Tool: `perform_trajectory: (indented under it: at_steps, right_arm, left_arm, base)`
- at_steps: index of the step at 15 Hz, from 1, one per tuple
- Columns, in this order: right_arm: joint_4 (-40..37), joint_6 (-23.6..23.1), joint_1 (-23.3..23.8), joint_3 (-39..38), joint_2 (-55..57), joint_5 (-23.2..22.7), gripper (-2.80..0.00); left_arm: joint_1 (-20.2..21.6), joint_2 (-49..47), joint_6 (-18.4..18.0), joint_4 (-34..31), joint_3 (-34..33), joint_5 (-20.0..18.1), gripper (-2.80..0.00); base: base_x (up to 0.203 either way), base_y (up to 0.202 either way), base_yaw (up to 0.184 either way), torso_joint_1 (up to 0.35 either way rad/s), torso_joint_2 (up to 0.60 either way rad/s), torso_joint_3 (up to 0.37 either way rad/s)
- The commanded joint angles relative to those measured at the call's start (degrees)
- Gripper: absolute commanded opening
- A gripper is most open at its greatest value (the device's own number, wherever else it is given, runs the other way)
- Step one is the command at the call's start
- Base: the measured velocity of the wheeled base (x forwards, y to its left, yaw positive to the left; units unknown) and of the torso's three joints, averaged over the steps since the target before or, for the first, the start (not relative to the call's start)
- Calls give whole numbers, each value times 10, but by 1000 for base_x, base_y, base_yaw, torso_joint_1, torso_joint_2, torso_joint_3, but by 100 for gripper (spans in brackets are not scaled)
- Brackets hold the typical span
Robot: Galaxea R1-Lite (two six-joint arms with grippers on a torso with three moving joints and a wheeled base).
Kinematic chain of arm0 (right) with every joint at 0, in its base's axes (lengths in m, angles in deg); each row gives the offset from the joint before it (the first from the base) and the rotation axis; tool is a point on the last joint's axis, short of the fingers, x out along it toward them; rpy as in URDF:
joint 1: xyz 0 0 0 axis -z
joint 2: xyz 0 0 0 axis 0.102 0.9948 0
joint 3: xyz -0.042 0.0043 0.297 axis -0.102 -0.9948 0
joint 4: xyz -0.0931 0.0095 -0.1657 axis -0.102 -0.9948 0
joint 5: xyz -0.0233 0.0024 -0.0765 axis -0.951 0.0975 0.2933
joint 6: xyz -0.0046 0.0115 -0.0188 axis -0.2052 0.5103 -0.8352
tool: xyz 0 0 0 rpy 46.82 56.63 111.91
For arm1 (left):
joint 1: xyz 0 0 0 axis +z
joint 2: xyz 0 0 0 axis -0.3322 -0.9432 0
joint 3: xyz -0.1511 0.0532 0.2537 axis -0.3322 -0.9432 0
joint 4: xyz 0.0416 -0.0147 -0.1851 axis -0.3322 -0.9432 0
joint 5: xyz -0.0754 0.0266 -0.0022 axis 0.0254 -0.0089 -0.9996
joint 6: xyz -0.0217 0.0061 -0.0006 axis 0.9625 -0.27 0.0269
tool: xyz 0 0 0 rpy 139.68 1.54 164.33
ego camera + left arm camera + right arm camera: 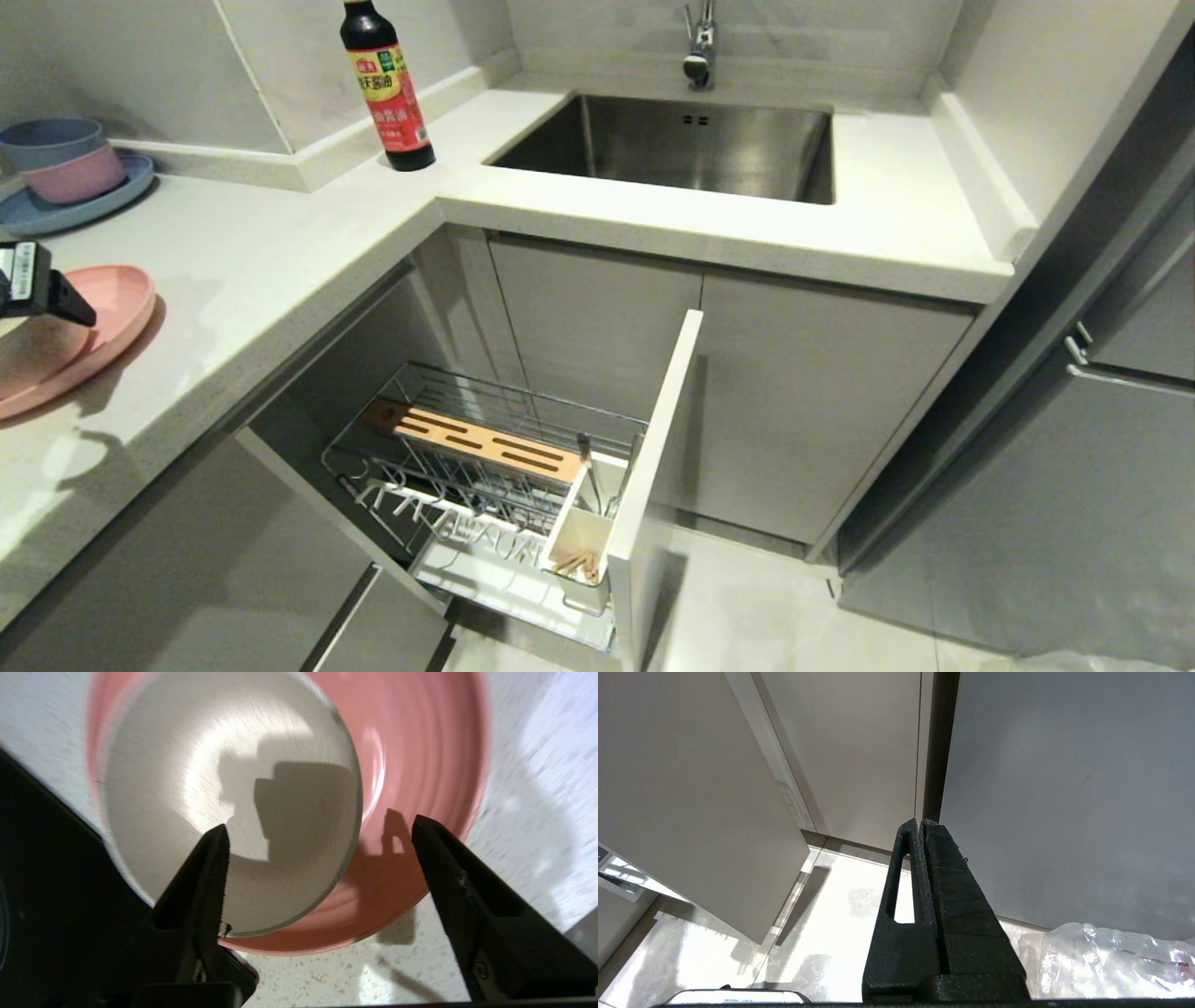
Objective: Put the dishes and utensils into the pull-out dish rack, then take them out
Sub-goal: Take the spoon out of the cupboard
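While the left gripper (320, 833) hung spread wide, gripping nothing, over the cream-white bowl (224, 807) | bowl sat on pink plate (420, 765) | right gripper (920, 828) pressed closed, empty.

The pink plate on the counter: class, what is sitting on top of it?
A cream-white bowl sits on the pink plate, with the open left gripper above. The bowl covers part of the plate's surface, so nothing under it can be seen.
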Motion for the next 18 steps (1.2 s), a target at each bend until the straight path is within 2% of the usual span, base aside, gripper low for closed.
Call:
perform_trajectory:
  at_steps: [1,6,7,8,10,12,15,18]
  right_arm:
    - [0,0,0,0,0,0,-280]
    - [0,0,1,-1,0,-1,-280]
    - [0,0,0,0,0,0,-280]
    - [0,0,0,-1,0,-1,-280]
    - [0,0,0,0,0,0,-280]
    - [0,0,0,0,0,0,-280]
    - [0,0,0,0,0,0,-280]
    - [0,0,0,0,0,0,-280]
  left_arm:
    - [0,26,7,12,0,1,0]
    - [-3,122,60,41,-1,-1,0]
    - [-9,145,71,42,-1,-1,-17]
    - [-20,170,86,43,-2,-1,-280]
    - [-60,215,133,43,-6,1,-280]
    - [-125,264,183,42,-17,1,-280]
    - [-261,338,253,46,-67,0,-280]
    - [-426,378,281,91,-161,-8,-280]
  base:
    - [0,0,0,0,0,0]
    - [0,0,0,0,0,0]
    - [0,0,0,0,0,0]
    - [0,0,0,0,0,0]
    - [0,0,0,0,0,0]
    - [0,0,0,0,0,0]
    - [0,0,0,0,0,0]
    - [0,0,0,0,0,0]
